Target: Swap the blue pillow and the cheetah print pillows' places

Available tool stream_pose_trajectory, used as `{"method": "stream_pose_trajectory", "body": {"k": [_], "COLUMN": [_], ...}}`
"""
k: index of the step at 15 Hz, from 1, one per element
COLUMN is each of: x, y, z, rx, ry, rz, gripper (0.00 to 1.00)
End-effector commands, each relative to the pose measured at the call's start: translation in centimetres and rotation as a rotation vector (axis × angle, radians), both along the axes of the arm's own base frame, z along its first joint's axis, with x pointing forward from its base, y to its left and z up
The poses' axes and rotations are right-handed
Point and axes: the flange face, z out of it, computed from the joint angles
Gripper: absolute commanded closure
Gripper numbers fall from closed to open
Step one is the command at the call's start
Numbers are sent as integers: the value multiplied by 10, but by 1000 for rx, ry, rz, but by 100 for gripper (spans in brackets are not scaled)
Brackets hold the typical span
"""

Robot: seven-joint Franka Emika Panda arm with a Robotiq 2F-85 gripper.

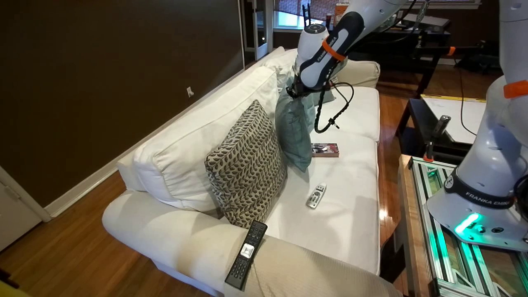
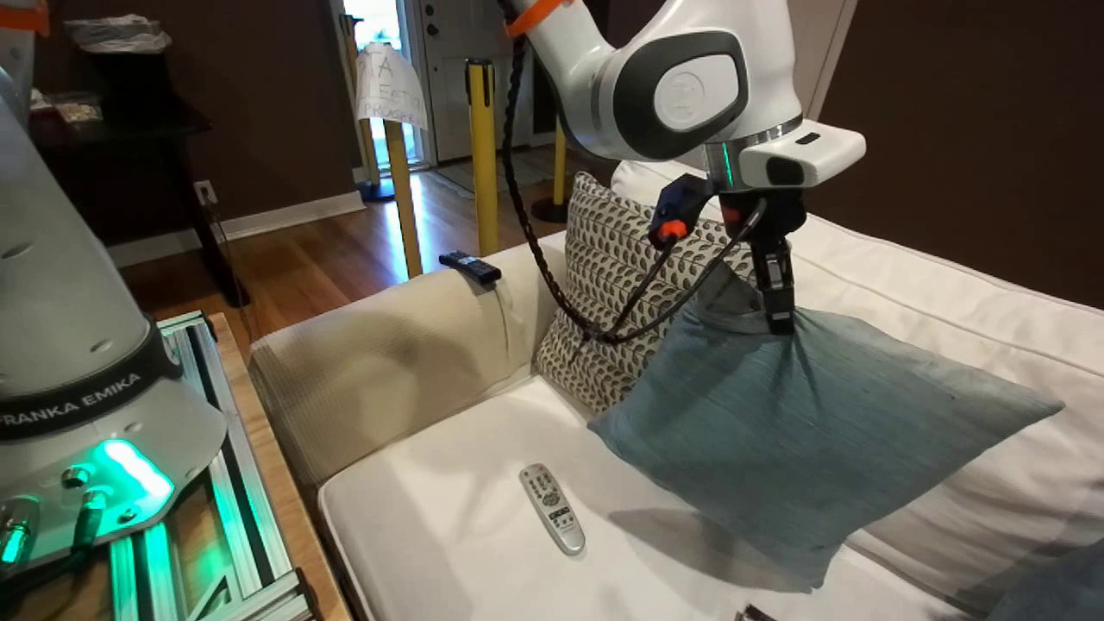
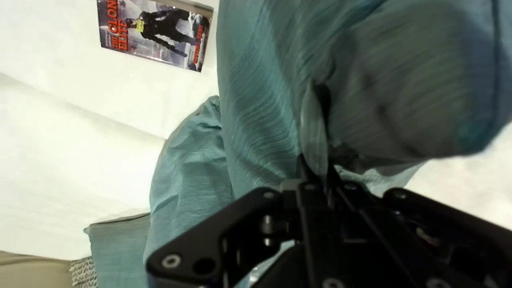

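The blue pillow (image 2: 802, 431) is plain teal and hangs by its top edge from my gripper (image 2: 778, 323), in front of the sofa's back cushions. It also shows in an exterior view (image 1: 293, 134) and in the wrist view (image 3: 260, 100). My gripper in the wrist view (image 3: 318, 170) is shut on a pinched fold of its fabric. Its lowest corner is close to the seat; I cannot tell if it touches. The cheetah print pillow (image 1: 251, 169), tan with dark leaf-like spots, leans in the sofa corner by the armrest; the held pillow partly covers it in an exterior view (image 2: 604, 267).
A silver remote (image 1: 317, 196) and a book (image 1: 326, 150) lie on the seat. A black remote (image 1: 246, 255) lies on the armrest. More teal pillows (image 3: 190, 160) stand further along the sofa, with a bit of printed fabric (image 3: 83, 273) beside them.
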Motion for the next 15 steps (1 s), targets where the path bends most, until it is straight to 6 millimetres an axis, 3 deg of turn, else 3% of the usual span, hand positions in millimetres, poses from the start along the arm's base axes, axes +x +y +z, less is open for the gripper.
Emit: {"method": "stream_pose_trajectory", "body": {"k": [1, 6, 10, 11, 12, 15], "x": [2, -7, 6, 11, 17, 38], "y": [-11, -26, -28, -27, -26, -20], "z": [13, 20, 7, 3, -4, -15], "rx": [-65, -103, -110, -114, -112, -128], "ry": [-18, -26, -68, -72, -66, -63], "rz": [-30, -123, -189, -195, -198, -178], "gripper": [99, 99, 99, 90, 69, 49]}}
